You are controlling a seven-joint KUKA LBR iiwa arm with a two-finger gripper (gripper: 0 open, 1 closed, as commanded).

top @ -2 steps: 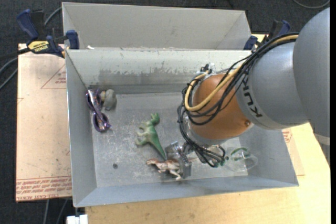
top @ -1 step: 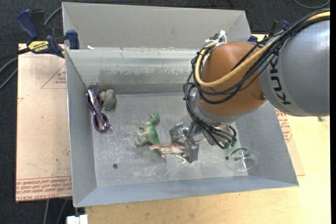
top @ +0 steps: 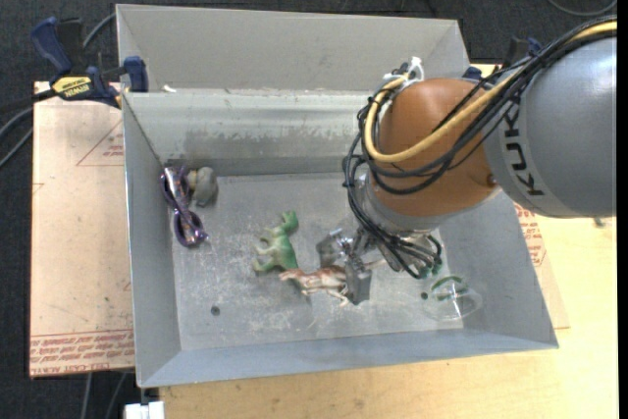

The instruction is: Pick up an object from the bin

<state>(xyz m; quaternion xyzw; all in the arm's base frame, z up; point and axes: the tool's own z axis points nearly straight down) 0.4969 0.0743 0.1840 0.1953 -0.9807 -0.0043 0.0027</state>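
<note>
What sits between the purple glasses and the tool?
The green toy dinosaur, roughly midway between the purple glasses and the tool; a small tan figure lies right beside the tool. Seen in the camera view.

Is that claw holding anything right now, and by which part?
It cannot be told. The gripper is low over the bin floor at the right end of a thin tan toy, beside a green dinosaur; no clear grip shows.
</note>
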